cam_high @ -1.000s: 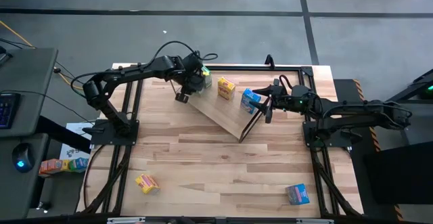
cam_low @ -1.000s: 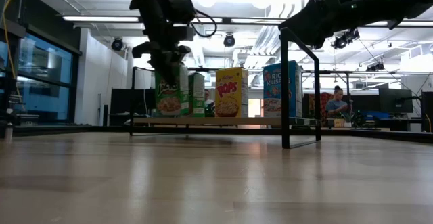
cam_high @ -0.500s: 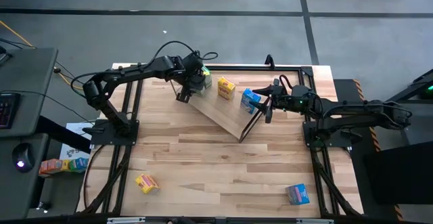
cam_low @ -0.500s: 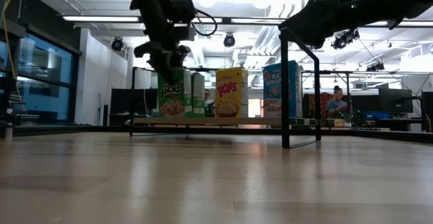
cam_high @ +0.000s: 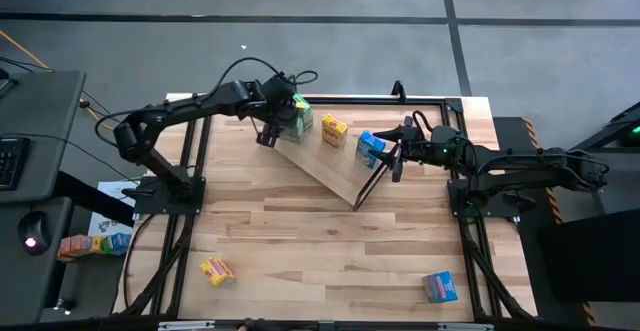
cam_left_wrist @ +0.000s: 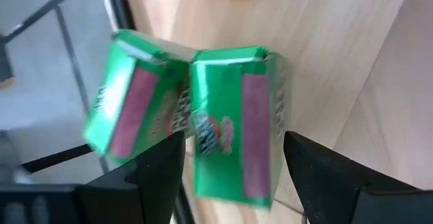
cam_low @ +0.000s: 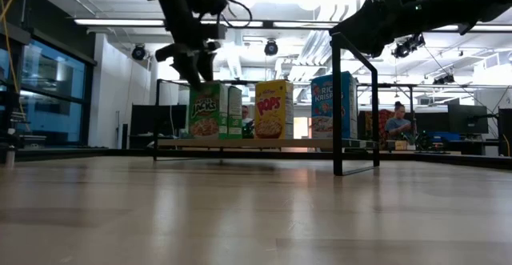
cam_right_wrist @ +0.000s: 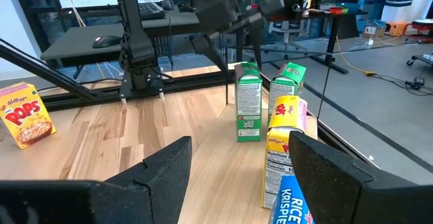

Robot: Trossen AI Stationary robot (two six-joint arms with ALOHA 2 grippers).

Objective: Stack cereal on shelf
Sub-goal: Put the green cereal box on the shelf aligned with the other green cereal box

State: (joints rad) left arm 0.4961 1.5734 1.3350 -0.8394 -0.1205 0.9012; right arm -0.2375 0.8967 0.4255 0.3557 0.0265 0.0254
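Both tools stand released. From overhead, the left tool (cam_high: 272,131) hangs at the far-left end of the shelf (cam_high: 325,168), just above the two green cereal boxes (cam_high: 299,117), and the right tool (cam_high: 397,154) waits at the shelf's right end beside the blue box (cam_high: 370,148). That view also takes in the loose stock near the front edge of the worktop (cam_high: 320,251): a second yellow box (cam_high: 216,270) at front left and a second blue box (cam_high: 439,287) at front right.

Seen level across the worktop, the shelved boxes stand upright in a row: the green pair (cam_low: 213,110) touching each other, the yellow box (cam_low: 273,109) a little apart from them, then the blue one (cam_low: 332,105). Here the left tool (cam_low: 190,63) is clear of the green box tops, which the overhead picture cannot settle.

Left wrist camera looks down between its own spread fingers (cam_left_wrist: 160,163) onto the tops of the green boxes (cam_left_wrist: 233,126), one angled against the other.

Right wrist camera sights along the row from the blue end, showing the second yellow box (cam_right_wrist: 26,114) lying far off on the worktop and the left arm's tool (cam_right_wrist: 218,45) above the green pair (cam_right_wrist: 249,101).
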